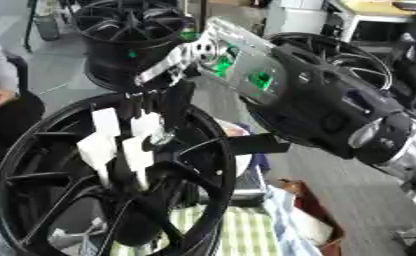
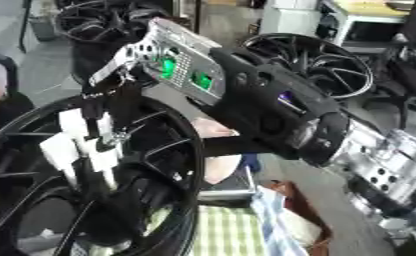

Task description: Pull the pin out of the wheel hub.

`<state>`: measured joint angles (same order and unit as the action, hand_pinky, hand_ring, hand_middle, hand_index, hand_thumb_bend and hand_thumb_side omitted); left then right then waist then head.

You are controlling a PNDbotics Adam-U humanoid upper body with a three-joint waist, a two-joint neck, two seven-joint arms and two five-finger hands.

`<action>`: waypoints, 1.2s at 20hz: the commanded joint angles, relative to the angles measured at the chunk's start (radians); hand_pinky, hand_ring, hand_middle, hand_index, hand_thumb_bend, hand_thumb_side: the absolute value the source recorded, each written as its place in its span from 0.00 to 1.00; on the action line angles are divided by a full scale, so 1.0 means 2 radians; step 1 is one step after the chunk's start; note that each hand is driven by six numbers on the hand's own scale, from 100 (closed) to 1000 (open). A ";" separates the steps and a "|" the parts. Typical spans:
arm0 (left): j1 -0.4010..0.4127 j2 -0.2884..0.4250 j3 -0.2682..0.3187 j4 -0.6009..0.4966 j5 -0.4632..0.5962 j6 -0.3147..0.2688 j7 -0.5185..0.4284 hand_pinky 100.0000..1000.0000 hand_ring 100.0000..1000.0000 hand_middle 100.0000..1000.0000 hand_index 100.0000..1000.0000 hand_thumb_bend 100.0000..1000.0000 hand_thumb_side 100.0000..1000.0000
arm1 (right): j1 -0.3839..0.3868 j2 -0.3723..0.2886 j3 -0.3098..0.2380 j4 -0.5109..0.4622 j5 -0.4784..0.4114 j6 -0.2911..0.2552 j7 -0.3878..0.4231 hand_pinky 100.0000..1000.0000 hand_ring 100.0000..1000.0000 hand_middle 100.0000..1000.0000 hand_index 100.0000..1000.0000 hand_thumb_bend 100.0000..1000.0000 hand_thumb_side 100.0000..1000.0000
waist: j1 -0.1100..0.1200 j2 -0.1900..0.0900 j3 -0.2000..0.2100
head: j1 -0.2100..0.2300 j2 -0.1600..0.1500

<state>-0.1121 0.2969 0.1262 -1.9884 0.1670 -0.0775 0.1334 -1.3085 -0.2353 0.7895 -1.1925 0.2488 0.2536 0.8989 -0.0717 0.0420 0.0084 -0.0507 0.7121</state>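
A big black spoked wheel hub (image 1: pixel 36 165) stands tilted at the lower left. My right arm comes in from the right, and its black hand (image 1: pixel 155 97), beside white blocks that stand on the hub, hangs over the hub's centre. A small silvery piece (image 1: pixel 163 136), perhaps the pin, shows right beside the hand at the hub's middle. I cannot make out whether the hand holds it. The left hand is out of sight in both views.
Two more black rims stand behind, one at the top left (image 1: pixel 133 30) and one behind my forearm (image 2: pixel 325 60). A person (image 1: pixel 1 90) sits at the left edge. A green-striped cloth (image 1: pixel 238 230) and a brown box (image 1: pixel 312 210) lie below.
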 commanded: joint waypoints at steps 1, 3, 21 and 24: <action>-0.003 0.006 0.000 -0.006 0.000 0.002 -0.001 0.81 0.89 0.77 0.78 0.06 0.58 | -0.006 -0.010 -0.005 0.003 -0.005 0.003 0.004 0.82 0.85 0.78 0.86 0.31 0.17 | 0.004 -0.004 0.000 | 0.000 0.001; -0.004 0.006 0.000 -0.006 0.000 0.002 -0.001 0.81 0.89 0.77 0.78 0.06 0.58 | -0.004 -0.009 -0.005 0.006 -0.006 0.003 0.004 0.82 0.85 0.78 0.86 0.31 0.17 | 0.004 -0.003 0.000 | 0.000 0.001; -0.008 0.003 -0.002 -0.006 0.001 0.002 -0.005 0.81 0.89 0.77 0.78 0.05 0.59 | 0.007 0.014 -0.016 0.028 0.036 -0.010 0.004 0.82 0.85 0.80 0.86 0.34 0.18 | 0.005 0.007 0.006 | -0.001 0.001; -0.008 0.003 -0.001 -0.006 0.001 0.002 -0.005 0.82 0.89 0.77 0.78 0.05 0.59 | 0.010 0.019 -0.017 0.039 0.042 -0.016 0.004 0.82 0.85 0.79 0.86 0.33 0.18 | 0.005 0.008 0.006 | -0.002 0.000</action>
<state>-0.1151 0.2968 0.1211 -1.9884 0.1670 -0.0733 0.1286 -1.2756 -0.1933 0.7639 -1.1257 0.3219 0.2228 0.9005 -0.0695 0.0653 0.0205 -0.0522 0.7198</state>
